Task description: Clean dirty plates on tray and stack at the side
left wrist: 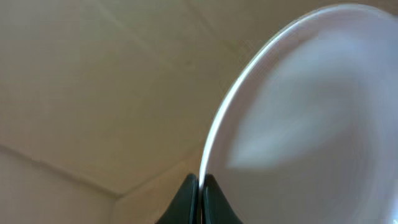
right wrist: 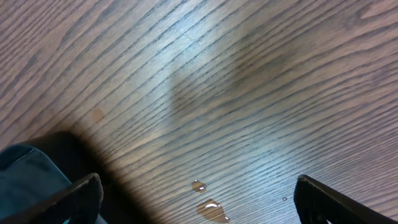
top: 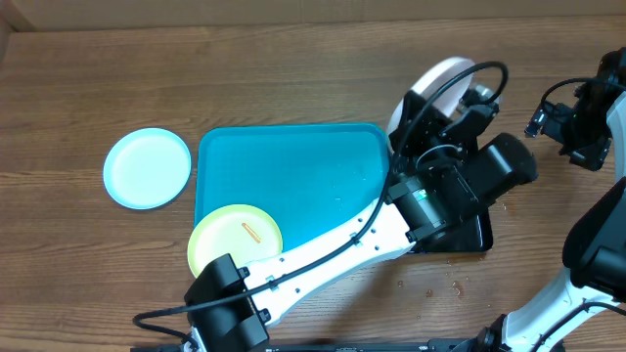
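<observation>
- White plate (top: 437,83), tilted almost on edge, held up over the far end of the black tray (top: 469,240), just right of the turquoise tray (top: 293,166).
- Left pincer (left wrist: 200,186) clamped on its rim, one finger on each face, thin edge between; bites only a short stretch of rim.
- Looks stiff, light and glossy; judged slippery, and breakable if dropped. Hangs off a single rim pinch, so probably prone to pivot or slide; calls for slow moves.
- Right pincer (right wrist: 199,196) spread apart, holding nothing, over bare bench (right wrist: 249,74) with droplets (right wrist: 208,208) below.
- Yellow-green plate (top: 230,249) flat on the near-left corner of the turquoise tray, orange smear (top: 251,233) on it, partly under the left arm. Best taken at the exposed rim; shallow lip, little to bite.
- Mint-blue plate (top: 147,168) flat on the bench, just beside the tray's left edge.
</observation>
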Robot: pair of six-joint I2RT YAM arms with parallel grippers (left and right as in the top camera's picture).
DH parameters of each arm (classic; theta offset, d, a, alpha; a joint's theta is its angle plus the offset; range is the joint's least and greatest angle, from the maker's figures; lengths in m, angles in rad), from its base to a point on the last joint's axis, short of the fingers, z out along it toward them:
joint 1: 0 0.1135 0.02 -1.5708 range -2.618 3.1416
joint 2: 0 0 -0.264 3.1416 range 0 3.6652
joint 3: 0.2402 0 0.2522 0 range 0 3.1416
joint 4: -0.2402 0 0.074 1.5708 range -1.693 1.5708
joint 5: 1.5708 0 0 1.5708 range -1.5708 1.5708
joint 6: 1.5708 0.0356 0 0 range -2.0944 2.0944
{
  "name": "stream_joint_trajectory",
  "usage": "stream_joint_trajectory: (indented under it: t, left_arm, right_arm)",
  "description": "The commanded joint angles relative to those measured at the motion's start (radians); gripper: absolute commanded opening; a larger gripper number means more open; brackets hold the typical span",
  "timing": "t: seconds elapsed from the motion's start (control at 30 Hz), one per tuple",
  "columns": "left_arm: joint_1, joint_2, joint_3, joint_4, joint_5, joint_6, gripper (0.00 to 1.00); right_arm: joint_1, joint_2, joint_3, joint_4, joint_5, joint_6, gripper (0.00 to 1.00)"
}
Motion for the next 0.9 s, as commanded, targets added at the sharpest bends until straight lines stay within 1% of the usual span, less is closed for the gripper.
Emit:
stream_joint_trajectory:
  t: [0.0, 0.13, 0.23, 0.3, 0.37, 0.47, 0.6, 0.73, 0.87]
  left_arm:
    - [0.016, -0.038, 0.019, -0.130, 0.282, -0.297, 0.04]
    - [0.058, -0.036, 0.010, -0.243, 0.627, -0.484, 0.04]
    - [0.106, -0.032, -0.006, -0.266, 0.846, -0.549, 0.04]
    - [0.139, -0.025, -0.009, -0.278, 0.937, -0.571, 0.04]
    - [0.179, -0.019, -0.009, -0.295, 0.996, -0.594, 0.04]
    - [0.241, -0.018, -0.009, -0.322, 1.046, -0.600, 0.04]
    - [0.364, -0.018, -0.009, -0.378, 1.051, -0.658, 0.04]
    - [0.539, -0.018, -0.009, -0.453, 1.096, -0.729, 0.04]
    - [0.752, -0.018, -0.009, -0.537, 1.160, -0.767, 0.04]
  right_arm:
    - [0.003, -0.027, 0.021, 0.003, -0.001, 0.004, 1.00]
    - [0.003, -0.027, 0.021, 0.003, -0.001, 0.004, 1.00]
    - [0.003, -0.027, 0.021, 0.003, -0.001, 0.004, 1.00]
    - [0.003, -0.027, 0.021, 0.003, -0.001, 0.004, 1.00]
    - [0.003, -0.027, 0.021, 0.003, -0.002, 0.004, 1.00]
    - [0.003, -0.027, 0.021, 0.003, -0.001, 0.004, 1.00]
    - [0.003, -0.027, 0.021, 0.003, -0.001, 0.004, 1.00]
    - [0.003, -0.027, 0.021, 0.003, -0.001, 0.004, 1.00]
    - [0.003, -0.027, 0.021, 0.003, -0.001, 0.004, 1.00]
